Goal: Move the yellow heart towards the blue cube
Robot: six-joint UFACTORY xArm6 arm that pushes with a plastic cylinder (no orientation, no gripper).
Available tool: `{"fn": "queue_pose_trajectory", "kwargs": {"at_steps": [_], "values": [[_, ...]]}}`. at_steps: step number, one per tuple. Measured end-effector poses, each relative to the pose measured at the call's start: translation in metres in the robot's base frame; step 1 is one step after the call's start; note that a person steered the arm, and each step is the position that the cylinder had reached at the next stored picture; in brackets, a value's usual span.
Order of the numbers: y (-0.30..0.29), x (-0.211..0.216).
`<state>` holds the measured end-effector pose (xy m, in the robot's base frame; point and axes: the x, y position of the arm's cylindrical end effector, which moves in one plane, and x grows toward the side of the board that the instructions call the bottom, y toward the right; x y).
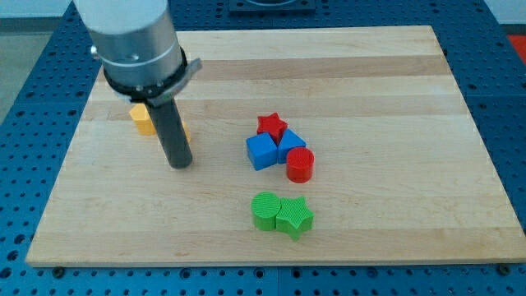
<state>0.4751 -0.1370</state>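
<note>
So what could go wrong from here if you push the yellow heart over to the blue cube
My tip sits just below the yellow heart in the view, not between it and the blue cube, so pushing now would likely drive it astray. The rod hides part of the heart, so its outline is uncertain. The red star and red cylinder crowd the cube and may scatter.

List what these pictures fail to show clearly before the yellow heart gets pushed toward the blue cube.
- yellow block, camera view: the rod and arm housing cover most of it, so its heart shape cannot be confirmed.
- my tip: whether it touches the yellow block cannot be told.
- second blue block: partly hidden behind the blue cube and red cylinder; shape unclear.
- arm: cut off by the view's top.
</note>
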Motion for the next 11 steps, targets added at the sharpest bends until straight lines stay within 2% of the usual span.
{"fn": "queue_pose_trajectory", "kwargs": {"at_steps": [2, 6, 9, 10, 11], "values": [[-0.027, -0.061], [-0.026, -0.17], [0.025, -0.211], [0.024, -0.22], [-0.002, -0.22]]}}
